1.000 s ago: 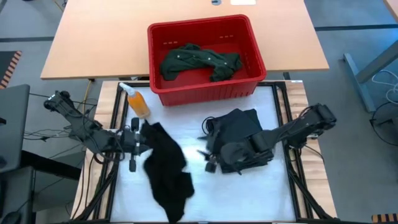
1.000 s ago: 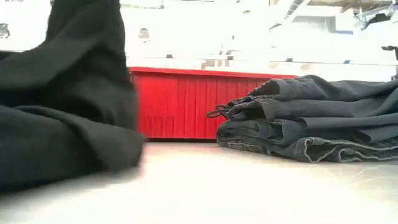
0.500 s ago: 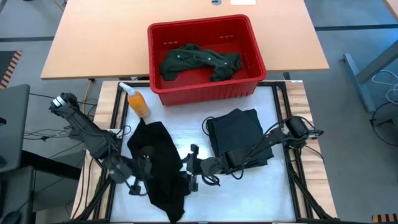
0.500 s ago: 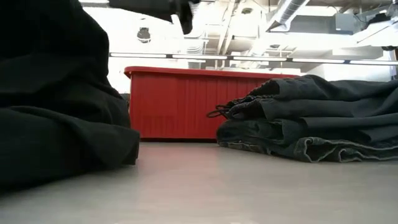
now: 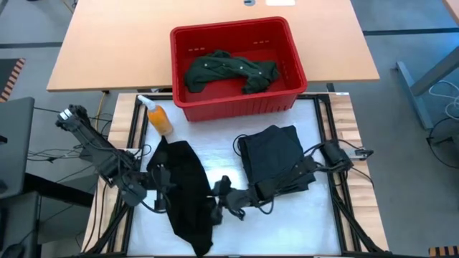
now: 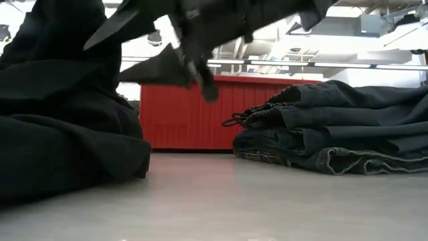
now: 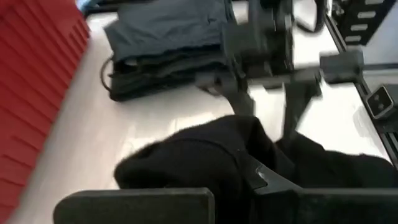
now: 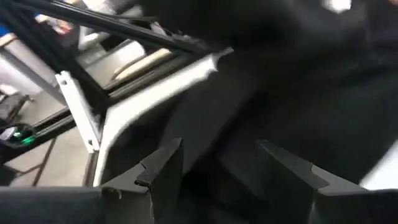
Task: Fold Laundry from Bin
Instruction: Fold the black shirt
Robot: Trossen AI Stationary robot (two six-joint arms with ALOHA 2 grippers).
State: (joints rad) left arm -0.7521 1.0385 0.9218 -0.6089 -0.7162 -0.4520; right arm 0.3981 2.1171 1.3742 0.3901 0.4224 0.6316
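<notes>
A black garment [image 5: 188,188] hangs from my left gripper down to the white table, running from far to near. It also shows in the low view [image 6: 63,134]. My left gripper [image 5: 161,192] is at its left edge, shut on the cloth [image 7: 205,158]. My right gripper [image 5: 218,203] is open just over the garment's right edge. In the right wrist view [image 8: 221,171] black cloth lies ahead of its fingers. A dark green shirt [image 5: 229,72] lies in the red bin [image 5: 179,43]. A folded stack of dark garments [image 5: 276,161] lies on the table's right half. My left gripper holds the black garment at its left edge, about midway along it [image 5: 169,190], coming level from the table's left. The cloth bunches up in a hump [image 7: 186,155] between the fingers. The rest of the garment hangs down, its lower part on the table.
An orange bottle [image 5: 159,118] lies at the table's far left, beside the bin. The folded stack shows in the low view [image 6: 334,134], with the bin [image 6: 187,114] behind it. The black table frame [image 5: 337,186] runs along both sides.
My right gripper has left the folded stack and gone toward the table's left and near edge, down to the black garment's right edge. My left gripper has gone toward the near edge along the garment's left side. The garment's raised upper part has come lower but is still held up.
</notes>
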